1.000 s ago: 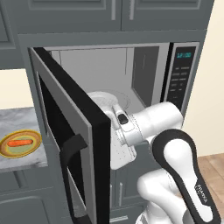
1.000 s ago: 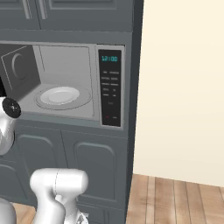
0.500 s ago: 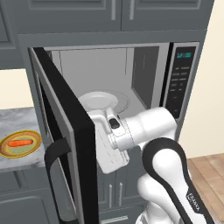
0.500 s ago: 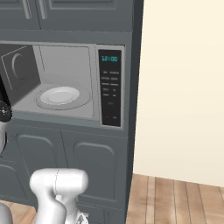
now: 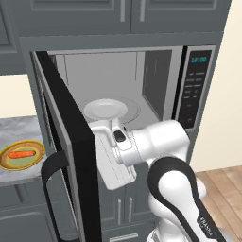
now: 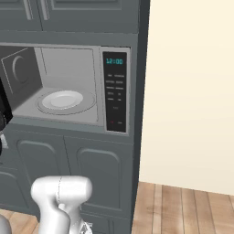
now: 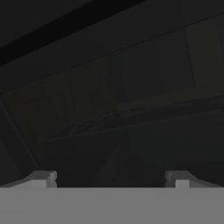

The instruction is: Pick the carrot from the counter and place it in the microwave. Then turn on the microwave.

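Observation:
The carrot (image 5: 21, 154) lies on a yellow-rimmed plate (image 5: 8, 164) on the marble counter (image 5: 19, 126) at the far left. The microwave (image 5: 197, 90) (image 6: 116, 91) stands with its black door (image 5: 66, 142) swung wide open to the left. A white turntable dish (image 5: 106, 108) (image 6: 64, 99) sits in its cavity. My white hand (image 5: 112, 158) hangs below the cavity's front edge, right behind the door's inner face, which hides the fingers. In the hand view my gripper (image 7: 111, 179) is open and holds nothing, with dark door glass close ahead.
The open door and its dark bar handle (image 5: 49, 189) stand between my hand and the counter. Grey cabinets (image 6: 91, 173) run below the microwave. A cream wall (image 6: 192, 91) and wood floor (image 6: 192, 205) lie to the right.
My hand has dropped down and to the left, from in front of the cavity to behind the open door. The gripper has stayed open. The carrot has not moved, but the door has swung further open.

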